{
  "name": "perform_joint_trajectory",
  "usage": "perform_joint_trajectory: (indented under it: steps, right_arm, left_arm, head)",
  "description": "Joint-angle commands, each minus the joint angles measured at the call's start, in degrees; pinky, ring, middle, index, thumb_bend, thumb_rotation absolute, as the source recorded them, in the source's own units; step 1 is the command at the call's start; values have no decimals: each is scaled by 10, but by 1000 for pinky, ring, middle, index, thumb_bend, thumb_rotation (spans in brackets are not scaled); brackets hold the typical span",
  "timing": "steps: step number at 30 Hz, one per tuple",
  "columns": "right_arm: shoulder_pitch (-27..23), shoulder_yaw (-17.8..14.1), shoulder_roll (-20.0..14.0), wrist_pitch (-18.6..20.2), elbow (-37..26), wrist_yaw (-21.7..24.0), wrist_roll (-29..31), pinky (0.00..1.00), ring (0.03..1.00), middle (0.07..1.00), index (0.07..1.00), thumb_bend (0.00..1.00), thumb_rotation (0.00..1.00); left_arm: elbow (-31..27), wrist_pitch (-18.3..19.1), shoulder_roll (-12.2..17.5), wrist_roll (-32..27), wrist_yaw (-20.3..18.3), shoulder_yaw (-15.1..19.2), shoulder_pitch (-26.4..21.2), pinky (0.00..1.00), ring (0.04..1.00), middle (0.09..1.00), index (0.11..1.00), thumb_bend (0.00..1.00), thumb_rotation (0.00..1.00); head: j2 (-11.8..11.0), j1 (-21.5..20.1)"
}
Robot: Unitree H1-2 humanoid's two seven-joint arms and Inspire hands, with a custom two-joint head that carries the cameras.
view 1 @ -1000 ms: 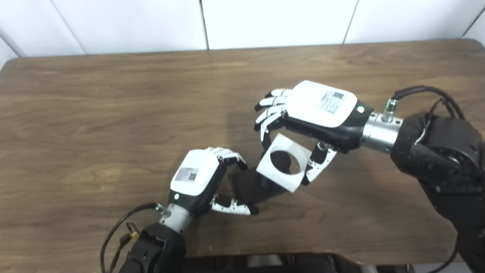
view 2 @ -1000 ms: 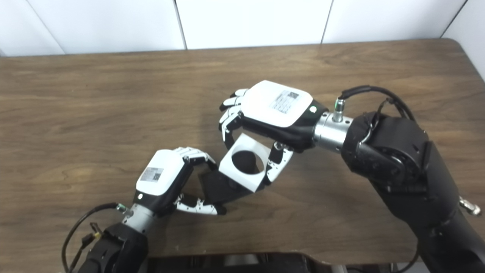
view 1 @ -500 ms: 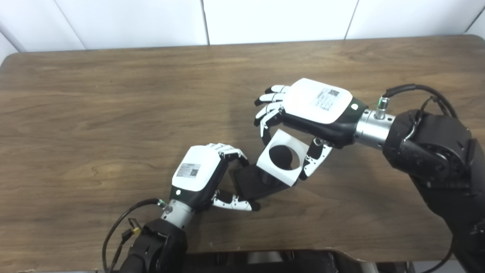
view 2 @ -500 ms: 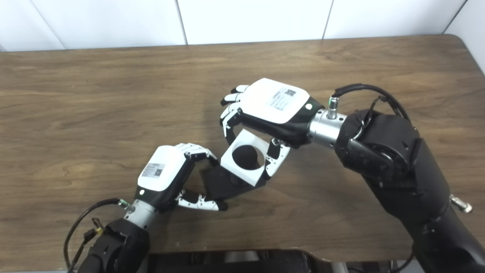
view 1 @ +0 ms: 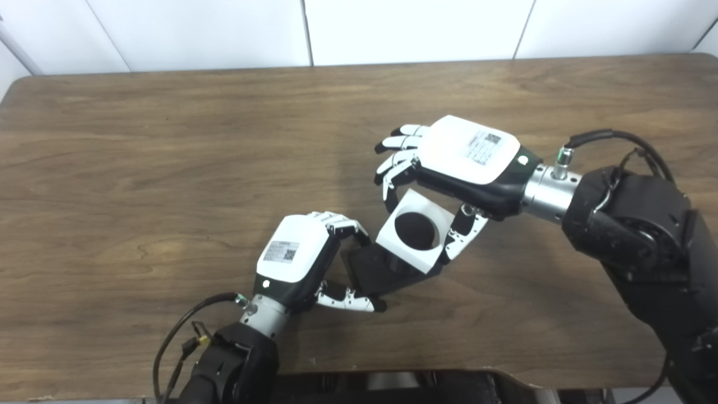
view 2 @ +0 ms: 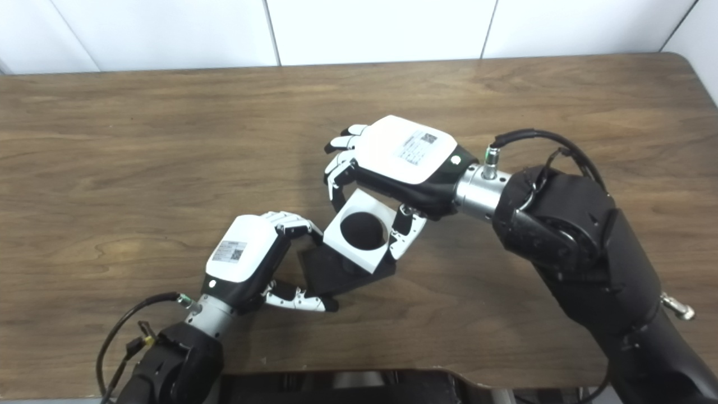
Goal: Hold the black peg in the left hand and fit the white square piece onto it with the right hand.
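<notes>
Near the front middle of the wooden table [view 1: 168, 168], the left hand [view 1: 294, 261] is gripping the black peg [view 1: 370, 269] by its flat dark base, fingers curling over the far edge and thumb pressing along the near edge. Base is lying tilted toward the right; whether it is touching the table cannot be told from either view.

Right hand [view 1: 465, 163] is reaching in from the right, palm down, and is pinching the white square piece [view 1: 414, 231] between its fingers [view 1: 392, 168] on the upper left corner and its thumb [view 1: 463, 235] on the right side. Piece is sitting directly over the right part of the black base, overlapping it. Round hole in the piece is showing black all the way across; whether the peg's post is already filling it or only lying under it cannot be told. Lower edge of the white piece is appearing to meet the black base, with a short dark stub showing just beneath that edge.

Both hands are staying close together, left hand's fingertips just beside the piece's left corner. Cables are trailing from both wrists.
</notes>
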Motion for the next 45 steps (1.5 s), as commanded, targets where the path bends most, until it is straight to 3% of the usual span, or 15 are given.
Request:
perform_joint_trajectory:
  steps: [1,18,23,24,26,29,32,45]
  right_arm:
    - [-5,0,-1,-13,-1,-9,6,932,903,766,484,524,131]
    - [-5,15,5,-23,12,-16,-5,947,908,770,484,524,132]
    - [-11,20,0,-8,7,7,-18,958,921,788,489,525,144]
    - [-13,22,-1,-5,5,15,-22,960,926,796,547,712,215]
    - [-16,23,-2,0,3,29,-28,968,939,814,630,903,358]
    - [-20,23,-2,10,-4,52,-40,979,954,843,692,967,470]
    - [-20,17,2,21,-12,67,-49,985,961,870,733,969,552]
    - [-18,-18,6,21,-14,52,-51,979,952,861,739,898,604]
  left_arm:
    - [-8,2,-5,2,0,-3,-10,736,742,679,489,514,48]
    - [-11,5,-8,2,-4,-4,-9,735,745,680,489,514,49]
    - [-10,3,-8,2,-2,-4,-9,733,743,679,489,514,49]
    - [-10,2,-7,2,-2,-4,-9,734,744,680,489,514,49]
    - [-9,2,-6,2,-1,-4,-10,732,743,679,489,515,48]
    - [-8,1,-6,1,-1,-4,-10,733,744,680,489,515,48]
    - [-8,0,-6,1,1,-4,-10,733,743,679,489,515,47]
    - [-5,5,-4,3,-4,0,-11,743,747,676,489,516,49]
  head:
    - [1,1]
    - [2,3]
    - [2,1]
    - [2,1]
    - [1,0]
    - [1,0]
    - [1,0]
    - [-4,1]
